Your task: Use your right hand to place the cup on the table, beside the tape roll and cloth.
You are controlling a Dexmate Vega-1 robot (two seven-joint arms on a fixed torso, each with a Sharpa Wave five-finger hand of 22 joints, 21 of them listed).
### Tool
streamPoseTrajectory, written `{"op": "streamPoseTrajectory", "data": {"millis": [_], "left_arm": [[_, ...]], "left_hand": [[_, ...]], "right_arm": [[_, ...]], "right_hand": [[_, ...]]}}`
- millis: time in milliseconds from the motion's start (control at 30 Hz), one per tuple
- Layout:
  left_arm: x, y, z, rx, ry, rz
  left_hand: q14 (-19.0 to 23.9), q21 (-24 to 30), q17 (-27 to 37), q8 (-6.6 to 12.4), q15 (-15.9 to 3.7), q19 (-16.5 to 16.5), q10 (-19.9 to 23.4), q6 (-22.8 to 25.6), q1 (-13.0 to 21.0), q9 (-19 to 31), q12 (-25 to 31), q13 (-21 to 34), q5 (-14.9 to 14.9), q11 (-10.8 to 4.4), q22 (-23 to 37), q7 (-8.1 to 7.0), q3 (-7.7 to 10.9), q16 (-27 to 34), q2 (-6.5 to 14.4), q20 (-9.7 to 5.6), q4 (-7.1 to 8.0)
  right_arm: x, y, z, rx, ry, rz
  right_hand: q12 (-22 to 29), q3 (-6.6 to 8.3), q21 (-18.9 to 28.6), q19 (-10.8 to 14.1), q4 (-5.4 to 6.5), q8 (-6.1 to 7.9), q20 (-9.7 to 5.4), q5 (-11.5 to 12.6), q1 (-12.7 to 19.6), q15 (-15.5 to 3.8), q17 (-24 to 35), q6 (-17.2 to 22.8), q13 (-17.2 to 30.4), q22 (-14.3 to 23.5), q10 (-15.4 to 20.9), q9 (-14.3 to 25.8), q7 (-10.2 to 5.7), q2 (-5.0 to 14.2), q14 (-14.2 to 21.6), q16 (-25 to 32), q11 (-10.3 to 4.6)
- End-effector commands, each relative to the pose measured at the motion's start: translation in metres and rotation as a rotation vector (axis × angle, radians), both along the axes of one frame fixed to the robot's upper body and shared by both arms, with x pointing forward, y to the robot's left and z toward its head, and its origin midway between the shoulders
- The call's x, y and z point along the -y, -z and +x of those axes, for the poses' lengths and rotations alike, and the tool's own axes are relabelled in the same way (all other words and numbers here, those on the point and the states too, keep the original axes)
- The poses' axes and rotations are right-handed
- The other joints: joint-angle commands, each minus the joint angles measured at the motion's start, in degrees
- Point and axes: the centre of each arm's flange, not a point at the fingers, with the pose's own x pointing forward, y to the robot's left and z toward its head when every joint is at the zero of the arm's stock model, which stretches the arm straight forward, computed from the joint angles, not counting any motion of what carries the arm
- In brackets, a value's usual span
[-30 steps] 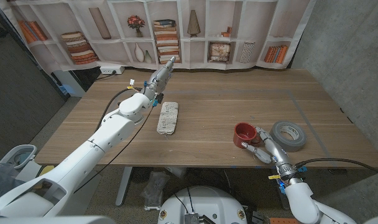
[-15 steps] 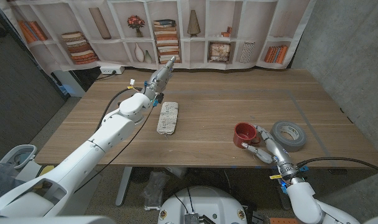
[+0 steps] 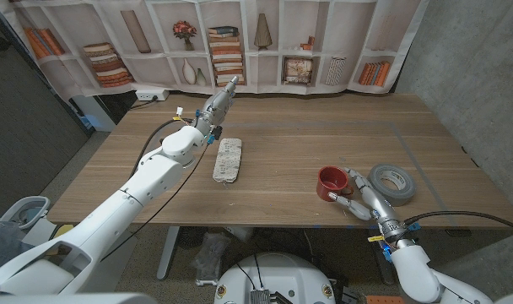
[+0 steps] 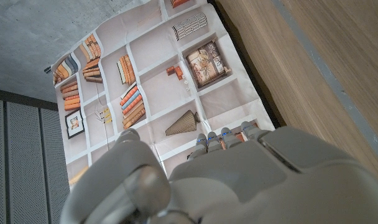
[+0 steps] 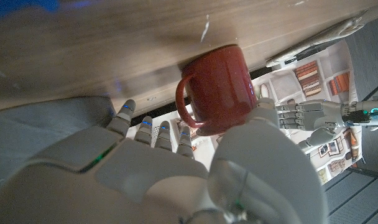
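Observation:
The red cup [image 3: 330,182] stands upright on the wooden table [image 3: 307,135], just left of the grey tape roll [image 3: 392,183]. In the right wrist view the cup [image 5: 217,84] has its handle turned toward my fingers [image 5: 153,127]. My right hand [image 3: 359,197] sits close against the cup's right side, near the table's front edge, with fingers spread on either side of it and not closed on it. The folded patterned cloth [image 3: 228,160] lies further left, mid-table. Beyond the cloth, my left hand [image 3: 216,105] reaches toward the back of the table, fingers straight, holding nothing.
A shelf-print backdrop [image 3: 240,46] runs along the table's far edge. A line of tape [image 3: 413,152] is marked on the table's right part, behind the tape roll. Bare wood lies between the cloth and the cup.
My right hand has stayed in place beside the cup. The cup, tape roll, cloth and left arm have stayed put.

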Motion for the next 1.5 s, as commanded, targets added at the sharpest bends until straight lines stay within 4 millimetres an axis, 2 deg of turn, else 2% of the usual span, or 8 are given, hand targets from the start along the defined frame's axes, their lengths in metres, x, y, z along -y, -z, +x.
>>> {"op": "streamPoseTrajectory", "data": {"millis": [33,567,1233,1500], "left_arm": [[-0.004,-0.002,0.004,0.005,0.001,-0.008],[-0.008,-0.003,0.006,-0.001,-0.004,-0.009],[-0.007,-0.001,0.012,-0.007,0.010,-0.012],[-0.013,0.008,0.012,-0.016,0.007,-0.027]], "left_hand": [[-1.71,-0.04,0.12,0.04,0.43,-3.20,0.13,0.17,0.18,0.32,-0.05,0.24,-0.16,0.07,0.34,-0.21,-0.20,0.02,0.62,0.19,0.08],[-1.79,-0.04,0.12,0.03,0.46,-3.18,0.16,0.16,0.21,0.32,-0.04,0.24,-0.18,-0.06,0.35,-0.26,-0.34,0.00,0.69,0.13,0.07],[-1.78,-0.06,0.12,0.02,0.48,-3.21,0.14,0.14,0.26,0.32,-0.04,0.24,-0.20,-0.03,0.35,-0.25,-0.50,0.01,0.78,0.14,0.05],[-1.74,-0.06,0.12,0.02,0.46,-3.19,0.15,0.14,0.28,0.32,-0.04,0.24,-0.21,-0.19,0.35,-0.22,-0.57,0.02,0.82,0.16,0.05]], "right_arm": [[-0.003,-0.012,-0.007,0.034,-0.024,-0.001],[-0.004,-0.037,-0.011,0.073,-0.087,0.016],[-0.002,-0.061,-0.028,0.132,-0.073,-0.013],[-0.004,-0.072,-0.033,0.166,-0.064,-0.034]], "right_hand": [[0.28,-0.67,-0.17,-0.54,-0.04,0.48,0.25,0.54,-0.49,0.31,0.08,-0.11,0.11,0.10,-0.38,-0.10,-0.10,-0.74,-0.35,-0.02,0.11],[1.29,-2.39,0.25,-0.04,1.39,1.75,0.18,1.53,-3.68,0.44,0.18,2.81,0.09,0.15,1.42,-0.89,-0.56,-1.51,0.85,0.62,0.37],[1.79,-3.14,0.49,0.57,2.08,2.08,0.19,2.16,-5.04,0.02,0.18,4.23,0.06,0.15,2.67,-1.28,-0.94,-1.57,1.55,0.79,0.21],[2.10,-3.43,0.50,0.70,2.63,2.69,0.19,2.57,-5.86,-0.31,0.19,6.40,0.04,0.15,3.59,-1.51,-1.30,-1.06,2.08,0.88,0.01]]}}
